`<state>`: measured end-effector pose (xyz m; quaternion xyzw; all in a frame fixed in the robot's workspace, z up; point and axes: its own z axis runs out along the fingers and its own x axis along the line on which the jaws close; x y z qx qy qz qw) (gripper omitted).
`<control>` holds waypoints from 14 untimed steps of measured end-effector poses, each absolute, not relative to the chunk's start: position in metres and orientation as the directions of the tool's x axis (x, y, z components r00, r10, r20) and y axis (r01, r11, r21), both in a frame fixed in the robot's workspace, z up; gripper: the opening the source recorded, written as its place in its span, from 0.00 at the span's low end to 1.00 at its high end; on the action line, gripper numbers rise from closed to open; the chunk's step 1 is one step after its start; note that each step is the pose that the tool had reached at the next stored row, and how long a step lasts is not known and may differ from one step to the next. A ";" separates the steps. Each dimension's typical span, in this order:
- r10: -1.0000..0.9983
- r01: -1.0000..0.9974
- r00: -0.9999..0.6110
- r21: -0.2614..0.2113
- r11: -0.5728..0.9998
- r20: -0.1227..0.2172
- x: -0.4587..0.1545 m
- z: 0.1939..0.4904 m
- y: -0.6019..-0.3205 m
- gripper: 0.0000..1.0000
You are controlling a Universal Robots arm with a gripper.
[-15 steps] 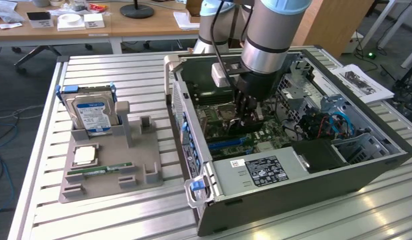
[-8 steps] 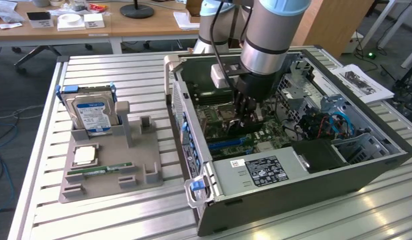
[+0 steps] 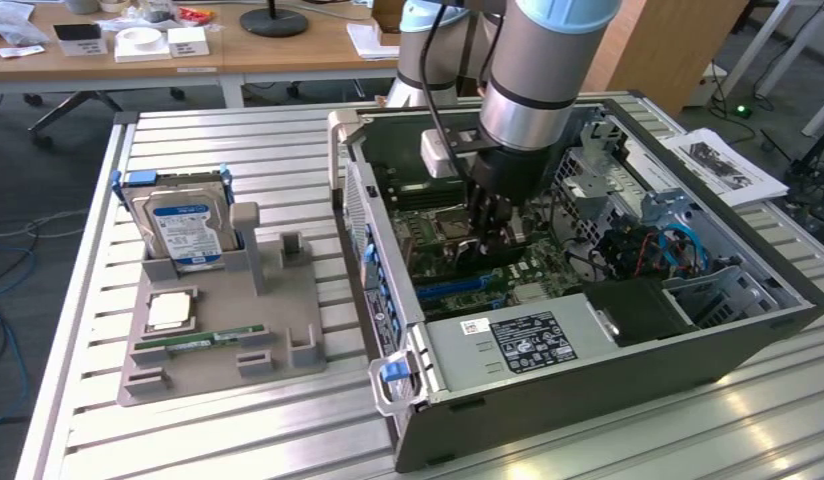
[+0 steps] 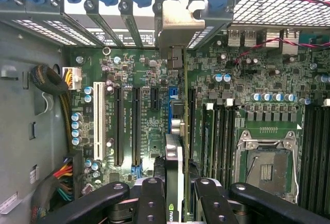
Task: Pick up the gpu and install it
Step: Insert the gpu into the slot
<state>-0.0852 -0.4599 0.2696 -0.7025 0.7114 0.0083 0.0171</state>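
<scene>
Black thin card seen edge-on is your gpu (image 4: pixel 174 154), pinched between the gripper (image 4: pixel 175 190) fingers, hanging over the motherboard (image 4: pixel 144 79) slots inside the PC case (image 3: pixel 732 330). I'd guess it's light and stiff but fragile, so hold the top edge, not the components

Across the foreground, a slatted aluminium table (image 3: pixel 225 150), bright with glare near the exterior view's lower right. Behind it, at that view's upper left, a wooden desk (image 3: pixel 252 55) on white legs, cluttered with a roll of tape (image 3: pixel 139 38), small white boxes (image 3: pixel 188 42) and a round black base (image 3: pixel 275 20). Under that desk, a dark castor chair base (image 3: pixel 72 105) on grey floor (image 3: pixel 39 170). Loose cables (image 3: pixel 5 270) along the view's left edge. At upper right, a wooden panel (image 3: pixel 666 50) and a small green light (image 3: pixel 742 108)
</scene>
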 end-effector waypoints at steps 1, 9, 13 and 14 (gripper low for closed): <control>-0.999 -1.000 -0.012 -0.012 0.013 -0.036 -0.085 0.270 -0.460 0.27; -0.999 -1.000 -0.012 -0.012 0.013 -0.036 -0.087 0.269 -0.460 0.27; -0.999 -1.000 -0.012 -0.012 0.012 -0.036 -0.087 0.269 -0.460 0.27; -0.999 -1.000 -0.012 -0.012 0.012 -0.036 -0.087 0.269 -0.460 0.27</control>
